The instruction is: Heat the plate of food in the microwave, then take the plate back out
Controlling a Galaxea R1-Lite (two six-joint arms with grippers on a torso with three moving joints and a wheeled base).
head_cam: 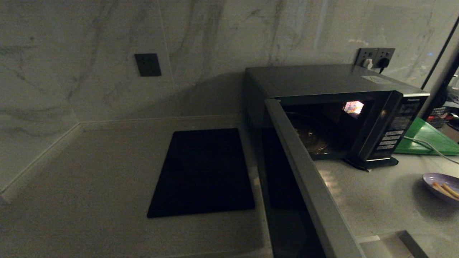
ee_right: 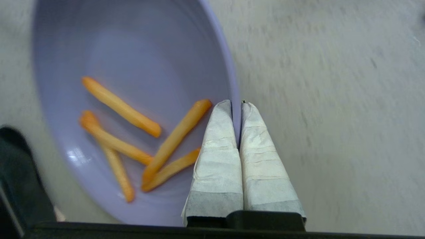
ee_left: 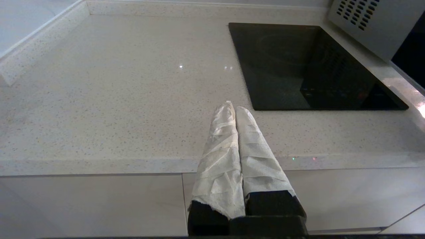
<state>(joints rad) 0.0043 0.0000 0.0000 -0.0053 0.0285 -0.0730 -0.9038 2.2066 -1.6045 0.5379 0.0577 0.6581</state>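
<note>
The microwave [head_cam: 322, 82] stands at the back right of the counter with its door [head_cam: 304, 172] swung wide open toward me; the glass turntable inside is bare. The pale-lavender plate of food [head_cam: 435, 179] shows at the right edge of the head view, in front of the microwave, casting a shadow on the counter. In the right wrist view my right gripper [ee_right: 236, 103] is shut on the plate's [ee_right: 139, 59] rim, one finger inside and one outside, beside several orange food sticks [ee_right: 176, 136]. My left gripper [ee_left: 234, 108] is shut on nothing, parked over the counter's front edge.
A flat black glass cooktop is set in the counter left of the open door, also seen ahead of the left gripper as the black cooktop [ee_left: 298, 66]. A green board [head_cam: 426, 138] and a white cable [head_cam: 430, 147] lie right of the microwave. Marble walls close off the back and left.
</note>
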